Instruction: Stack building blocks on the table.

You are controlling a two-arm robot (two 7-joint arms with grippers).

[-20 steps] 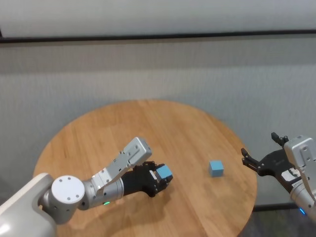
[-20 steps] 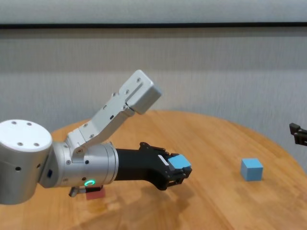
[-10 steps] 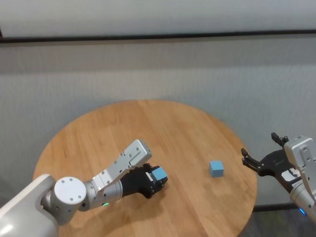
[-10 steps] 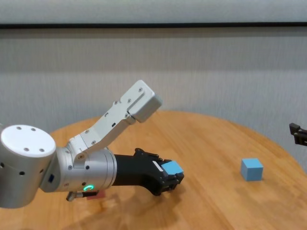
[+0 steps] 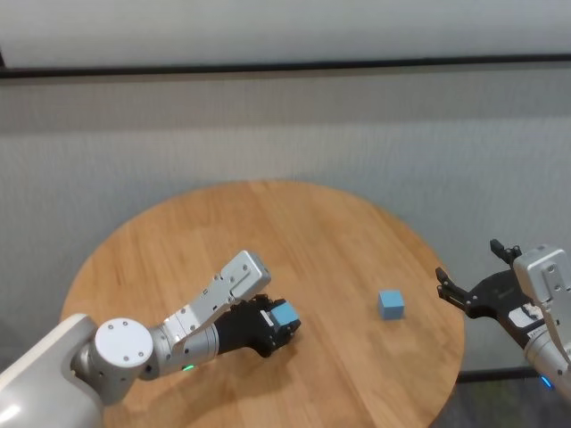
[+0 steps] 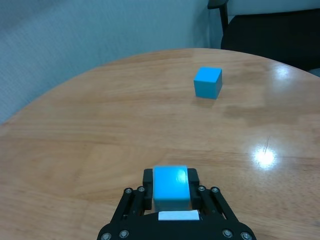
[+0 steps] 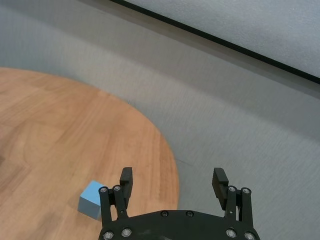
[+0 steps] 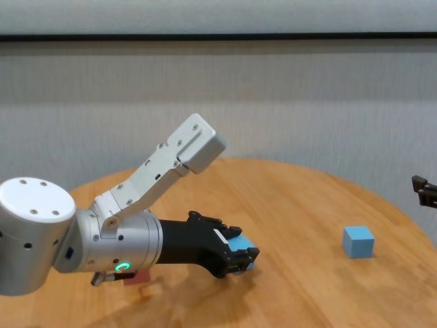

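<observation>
Near the table's [image 5: 268, 214] front, we are seeing the left gripper [image 5: 278, 323] letting go of a light blue block [image 6: 171, 187] between its fingers, down on the wood. A second blue block [image 5: 391, 304] is sitting well apart toward the right edge. Beyond that edge, the right gripper [image 7: 172, 187] is hanging with fingers spread wide.

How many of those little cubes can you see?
3: one blue cube between the left gripper fingers, another blue cube on the table, a pink cube mostly hidden beneath the left arm.
</observation>
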